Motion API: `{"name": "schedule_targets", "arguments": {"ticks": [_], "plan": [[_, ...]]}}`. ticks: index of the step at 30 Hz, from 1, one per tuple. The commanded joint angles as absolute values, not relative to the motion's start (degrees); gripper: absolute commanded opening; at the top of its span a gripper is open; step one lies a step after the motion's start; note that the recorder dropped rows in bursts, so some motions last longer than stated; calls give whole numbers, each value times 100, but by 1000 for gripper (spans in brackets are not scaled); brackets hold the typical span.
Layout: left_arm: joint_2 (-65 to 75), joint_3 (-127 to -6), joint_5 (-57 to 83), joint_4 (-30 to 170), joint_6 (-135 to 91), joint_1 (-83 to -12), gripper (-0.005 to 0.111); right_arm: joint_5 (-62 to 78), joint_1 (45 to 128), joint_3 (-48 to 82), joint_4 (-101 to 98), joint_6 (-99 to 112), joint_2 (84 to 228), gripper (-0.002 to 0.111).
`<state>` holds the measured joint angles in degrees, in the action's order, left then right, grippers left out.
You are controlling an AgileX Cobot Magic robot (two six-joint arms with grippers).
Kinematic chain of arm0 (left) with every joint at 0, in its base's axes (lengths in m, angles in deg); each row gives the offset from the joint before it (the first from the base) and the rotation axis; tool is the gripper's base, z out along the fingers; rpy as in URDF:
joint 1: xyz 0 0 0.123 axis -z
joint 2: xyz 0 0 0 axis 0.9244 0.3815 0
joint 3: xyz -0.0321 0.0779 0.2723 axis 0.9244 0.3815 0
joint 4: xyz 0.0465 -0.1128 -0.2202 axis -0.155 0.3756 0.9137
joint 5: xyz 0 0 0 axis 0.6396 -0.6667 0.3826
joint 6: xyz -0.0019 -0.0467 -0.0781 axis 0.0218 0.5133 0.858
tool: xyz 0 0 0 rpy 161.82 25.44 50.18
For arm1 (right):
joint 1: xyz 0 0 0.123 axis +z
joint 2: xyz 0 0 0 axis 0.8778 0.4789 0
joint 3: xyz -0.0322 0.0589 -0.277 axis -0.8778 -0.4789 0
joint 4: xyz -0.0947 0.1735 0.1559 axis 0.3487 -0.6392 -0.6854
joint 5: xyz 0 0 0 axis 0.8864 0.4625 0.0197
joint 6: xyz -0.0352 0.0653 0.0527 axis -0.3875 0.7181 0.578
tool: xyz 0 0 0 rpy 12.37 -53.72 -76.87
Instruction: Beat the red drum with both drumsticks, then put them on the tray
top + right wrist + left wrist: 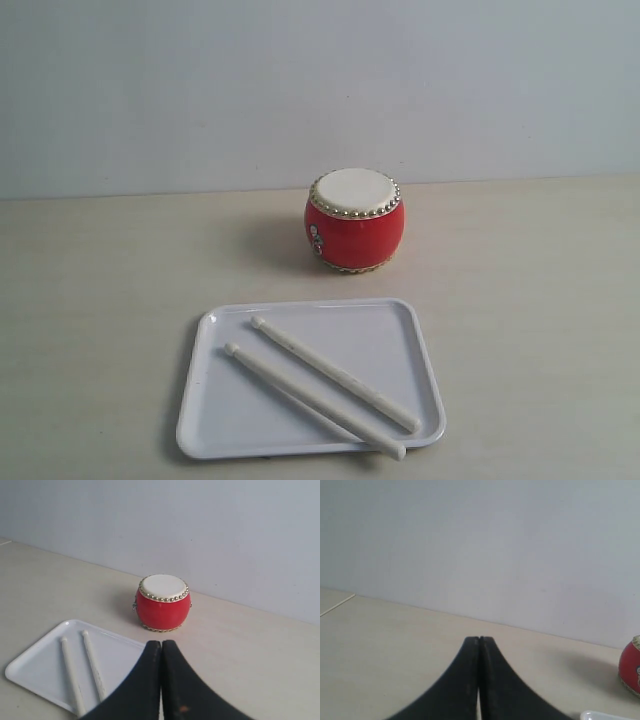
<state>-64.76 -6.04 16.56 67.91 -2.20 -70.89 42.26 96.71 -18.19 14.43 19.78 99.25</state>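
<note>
The red drum [355, 221] with its cream skin and gold studs stands upright on the table behind the white tray [210, 400]. Two cream drumsticks [330, 373] lie side by side in the tray, slanting across it. Neither gripper shows in the exterior view. In the right wrist view my right gripper [161, 643] is shut and empty, back from the drum [163, 603], with the tray [30, 667] and both drumsticks [92, 665] off to one side. My left gripper [479, 639] is shut and empty too, over bare table; only the drum's edge [631, 667] and a tray corner [602, 715] show.
A plain pale wall [300, 80] rises behind the beige table [90, 280]. The table's far edge [335, 605] shows in the left wrist view.
</note>
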Motion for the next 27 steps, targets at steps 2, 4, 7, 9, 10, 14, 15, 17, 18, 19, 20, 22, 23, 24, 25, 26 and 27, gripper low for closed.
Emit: {"name": "schedule_targets", "arguments": {"ticks": [2,4,7,9,10,14,15,17,18,19,20,22,23,24,25,26,27], "plan": [[-6502,-600,1644,6816,-103,-7094,0,4160,9639,-1859,1422,1971,9885,0],[-6502,-600,1644,6788,-103,-7094,0,4160,9639,-1859,1422,1971,9885,0],[-6502,-600,1657,6788,-103,-7094,0,4160,9639,-1859,1422,1971,9885,0],[-6502,-600,1647,6788,-103,-7094,0,4160,9639,-1859,1422,1971,9885,0],[-6502,-600,1658,6788,-103,-7094,0,4160,9639,-1859,1422,1971,9885,0],[-6502,-600,1658,6788,-103,-7094,0,4160,9639,-1859,1422,1971,9885,0],[-6502,-600,1658,6788,-103,-7094,0,4160,9639,-1859,1422,1971,9885,0],[-6502,-600,1658,6788,-103,-7094,0,4160,9639,-1859,1422,1971,9885,0],[-6502,-600,1658,6788,-103,-7094,0,4160,9639,-1859,1422,1971,9885,0],[-6502,-600,1658,6788,-103,-7094,0,4160,9639,-1859,1422,1971,9885,0],[-6502,-600,1658,6788,-103,-7094,0,4160,9639,-1859,1422,1971,9885,0],[-6502,-600,1658,6788,-103,-7094,0,4160,9639,-1859,1422,1971,9885,0],[-6502,-600,1658,6788,-113,-7094,0,4160,9639,-1859,1422,1971,9885,0],[-6502,-600,1658,6788,-113,-7094,0,4160,9639,-1859,1422,1971,9885,0],[-6502,-600,1658,6788,-113,-7094,0,4160,9652,-1859,1397,1971,9855,0],[-6502,-600,1658,6788,-113,-7094,0,4171,9654,-1859,1398,1971,9824,0],[-6502,-600,1658,6788,-113,-7094,0,4171,9642,-1859,1398,1971,9782,0]]}}
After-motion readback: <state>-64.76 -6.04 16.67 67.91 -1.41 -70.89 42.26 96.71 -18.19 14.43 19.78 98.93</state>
